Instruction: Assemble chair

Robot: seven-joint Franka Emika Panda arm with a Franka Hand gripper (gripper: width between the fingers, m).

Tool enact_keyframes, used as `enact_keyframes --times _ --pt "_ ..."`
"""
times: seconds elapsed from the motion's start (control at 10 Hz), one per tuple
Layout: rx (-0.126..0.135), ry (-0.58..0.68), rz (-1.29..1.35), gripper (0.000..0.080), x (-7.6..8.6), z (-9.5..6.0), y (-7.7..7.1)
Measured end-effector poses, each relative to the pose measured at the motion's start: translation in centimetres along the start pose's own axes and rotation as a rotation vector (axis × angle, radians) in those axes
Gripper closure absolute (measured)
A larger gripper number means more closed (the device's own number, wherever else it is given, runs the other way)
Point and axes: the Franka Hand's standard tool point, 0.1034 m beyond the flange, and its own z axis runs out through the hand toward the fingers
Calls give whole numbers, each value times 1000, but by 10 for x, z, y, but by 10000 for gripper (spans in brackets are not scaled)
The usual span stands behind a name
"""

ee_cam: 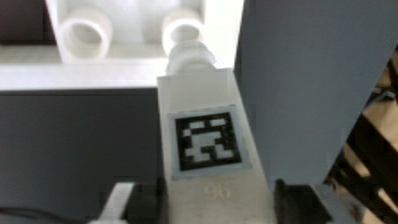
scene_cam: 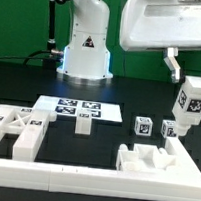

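My gripper (scene_cam: 189, 82) is shut on a long white chair leg (scene_cam: 192, 104) with a black-and-white tag, held upright in the air at the exterior view's right. Just below it a white notched chair piece (scene_cam: 151, 159) lies on the table. In the wrist view the leg (ee_cam: 206, 120) runs out from between my fingers (ee_cam: 125, 203) toward that piece (ee_cam: 125, 40), which shows two round features. A larger H-shaped chair part (scene_cam: 15, 130) lies at the exterior view's left. Small cube-ended pieces (scene_cam: 143, 125) (scene_cam: 169, 128) (scene_cam: 83, 125) stand mid-table.
The marker board (scene_cam: 78, 108) lies flat in the middle, in front of the robot base (scene_cam: 86, 47). A long white L-shaped border rail (scene_cam: 90, 178) runs along the front edge and up the exterior view's right side.
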Motion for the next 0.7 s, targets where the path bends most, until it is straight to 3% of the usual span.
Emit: enact_keyframes --times 0.3,0.5,0.7 --pt "3 201 -4 517 2 1 1" --pt "-3 208 -17 517 -11 20 6" --pt "-3 196 -22 517 -17 30 5"
